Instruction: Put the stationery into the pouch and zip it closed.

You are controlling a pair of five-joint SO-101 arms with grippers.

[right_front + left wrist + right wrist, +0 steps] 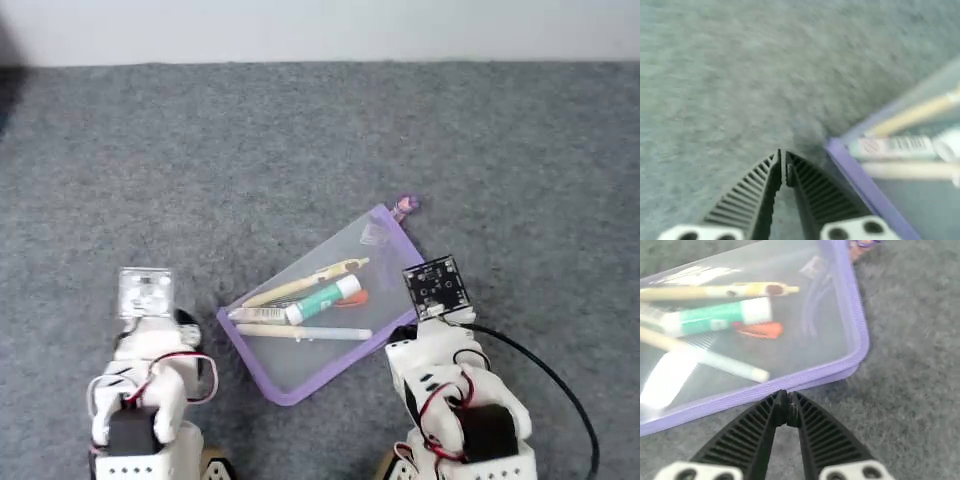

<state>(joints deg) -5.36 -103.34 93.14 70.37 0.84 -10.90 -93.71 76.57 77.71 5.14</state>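
Two pens (305,282) and glue stick (325,298) inside clear purple-edged pouch (300,365) on carpet (300,150), left gripper (782,167) closed, empty, near its corner, right gripper (787,407) closed, empty, beside its edge

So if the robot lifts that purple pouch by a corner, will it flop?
Probably. The pouch looks like thin see-through plastic, so it would likely sag. The pens and glue stick inside look loose, so they may slide toward the low end.
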